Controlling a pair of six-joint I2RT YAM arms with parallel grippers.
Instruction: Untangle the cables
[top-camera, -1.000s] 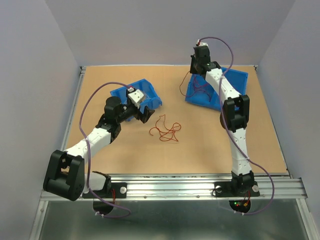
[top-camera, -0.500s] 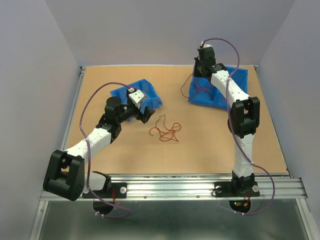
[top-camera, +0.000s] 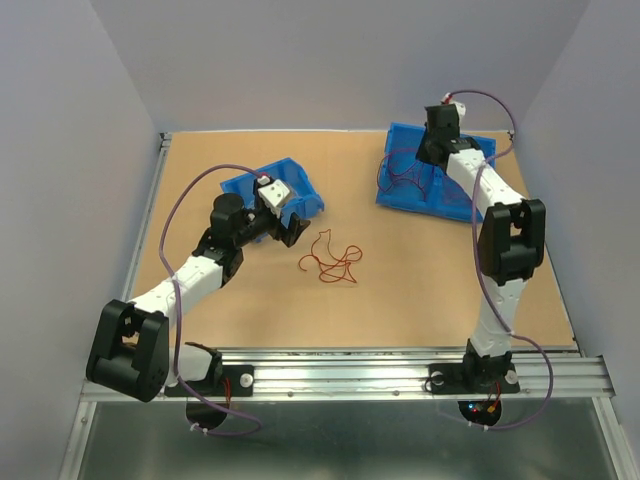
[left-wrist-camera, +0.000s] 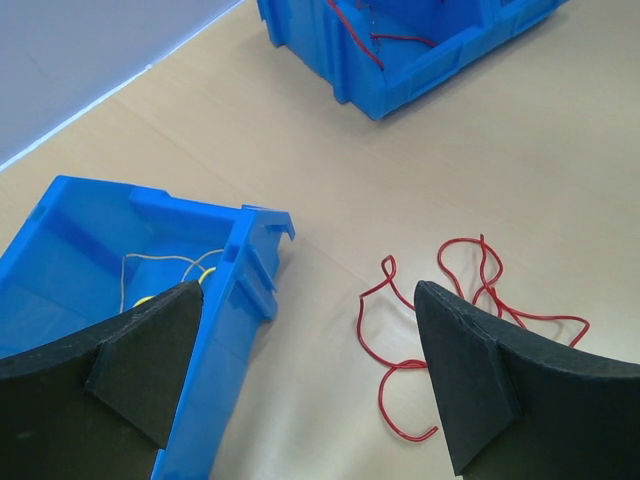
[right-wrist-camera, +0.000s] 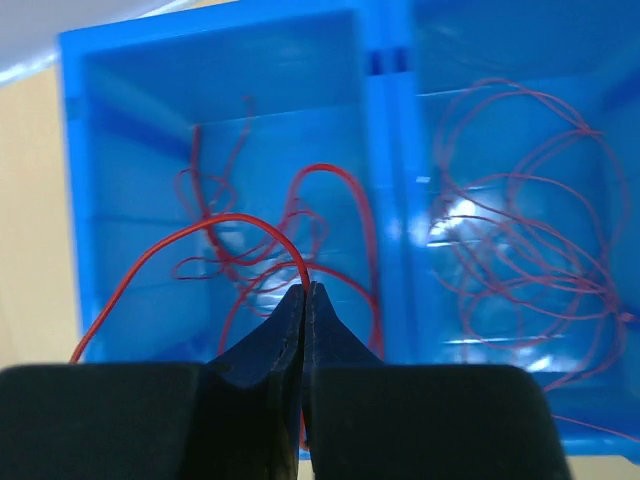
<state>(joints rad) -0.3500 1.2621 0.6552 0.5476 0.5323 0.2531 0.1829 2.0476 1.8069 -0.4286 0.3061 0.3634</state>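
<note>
Loose red cables (top-camera: 330, 258) lie curled on the table; in the left wrist view these red cables (left-wrist-camera: 455, 300) reach under the right fingertip. My left gripper (left-wrist-camera: 310, 375) hangs open above the table between them and the near blue bin (left-wrist-camera: 245, 270), which holds a thin yellow cable (left-wrist-camera: 160, 262). In the top view the left gripper (top-camera: 293, 225) is beside that bin (top-camera: 300, 195). My right gripper (right-wrist-camera: 308, 292) is shut on a bright red cable (right-wrist-camera: 200, 232) over the far bin (right-wrist-camera: 390, 150). Its left compartment holds red cables, its right one dark red cables (right-wrist-camera: 520, 220).
The far blue bin (top-camera: 410, 195) stands at the back right, with the right gripper (top-camera: 432, 152) above it. Purple cords run along both arms. The table's raised rail (top-camera: 160, 140) borders the front, and walls close in on three sides.
The right arm has swung to the right with the red cable, coming over the far bin, which now sits flatter. The left arm has not moved.
</note>
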